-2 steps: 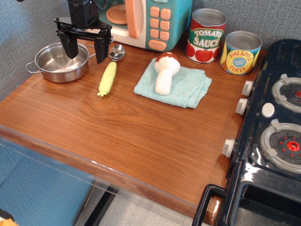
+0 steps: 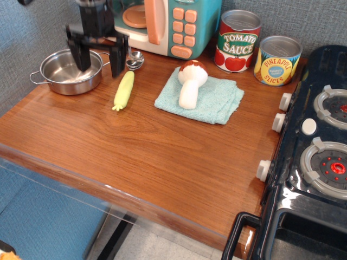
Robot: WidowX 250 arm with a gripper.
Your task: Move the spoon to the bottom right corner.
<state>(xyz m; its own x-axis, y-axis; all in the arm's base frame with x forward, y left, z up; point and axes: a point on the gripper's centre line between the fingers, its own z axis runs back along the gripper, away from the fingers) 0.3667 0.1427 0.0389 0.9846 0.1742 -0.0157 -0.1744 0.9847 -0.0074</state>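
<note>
The small silver spoon lies at the back left of the wooden tabletop, beside the toy microwave. My gripper hangs open and empty just left of the spoon, over the right rim of the steel pot. Its right finger stands close to the spoon without touching it. The table's bottom right corner lies by the stove's front.
A yellow-green corn cob lies just in front of the spoon. A toy mushroom rests on a teal cloth. Behind stand a toy microwave, a tomato sauce can and a pineapple can. A toy stove borders the right side.
My gripper has moved slightly down, with some blur. The spoon and the other objects have not moved.
</note>
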